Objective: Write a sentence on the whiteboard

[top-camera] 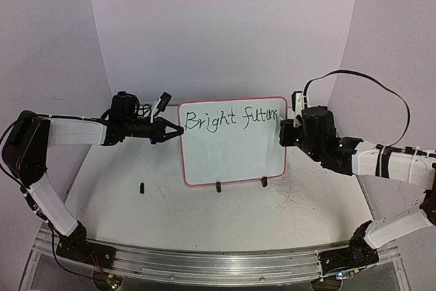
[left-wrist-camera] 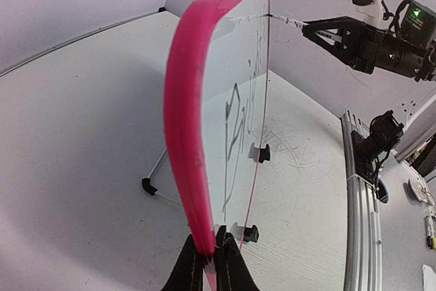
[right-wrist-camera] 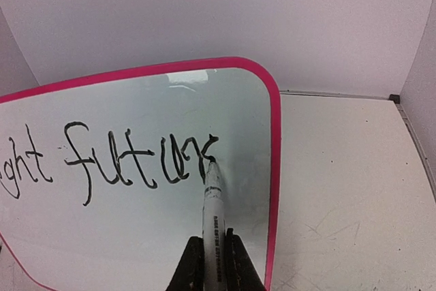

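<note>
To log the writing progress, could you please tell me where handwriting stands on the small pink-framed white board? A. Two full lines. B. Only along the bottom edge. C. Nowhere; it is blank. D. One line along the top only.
D: the black handwritten words run along the top of the pink-framed whiteboard only, with the right gripper holding a white marker at their end.

**Scuffed white table and its load**

The flat, matte tabletop shows dark scribble marks toward 3 o'clock. Near its centre stands the small pink-red-framed whiteboard, upright on two black clip feet. A tiny black piece lies apart at the board's 8 o'clock.
</note>
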Controlling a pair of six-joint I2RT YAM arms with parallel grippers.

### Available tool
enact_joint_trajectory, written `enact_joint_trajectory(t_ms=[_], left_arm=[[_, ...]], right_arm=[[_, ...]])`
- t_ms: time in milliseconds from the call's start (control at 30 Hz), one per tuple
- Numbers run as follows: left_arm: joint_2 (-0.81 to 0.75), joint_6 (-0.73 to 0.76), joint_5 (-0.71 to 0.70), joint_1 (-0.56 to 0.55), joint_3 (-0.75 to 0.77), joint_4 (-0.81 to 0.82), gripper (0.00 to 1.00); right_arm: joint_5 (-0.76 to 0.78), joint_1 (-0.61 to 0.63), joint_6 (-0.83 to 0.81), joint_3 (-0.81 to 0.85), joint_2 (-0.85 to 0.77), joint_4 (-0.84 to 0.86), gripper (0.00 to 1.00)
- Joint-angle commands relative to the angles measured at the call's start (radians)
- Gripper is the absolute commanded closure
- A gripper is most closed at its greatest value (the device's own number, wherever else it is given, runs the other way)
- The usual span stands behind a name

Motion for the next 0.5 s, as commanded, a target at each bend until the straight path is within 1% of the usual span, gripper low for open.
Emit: enact_joint_trajectory(t_ms=[0,333,467], left_arm=[[-0.051,0.066,-0.045,0.005,0.018,0.056,1.0],[-0.058,0.067,-0.047,0.005,0.017,0.056,1.0],[-0.058,0.067,-0.046,0.005,0.018,0.055,1.0]], right_arm=[[0.069,-0.005,0.035,0.033,-0.007,-0.015,1.0],[0.119,-0.007,0.044,0.04,-0.005,-0.02,1.0],[0.11,-0.009,0.028,0.039,-0.002,0.016,1.0]])
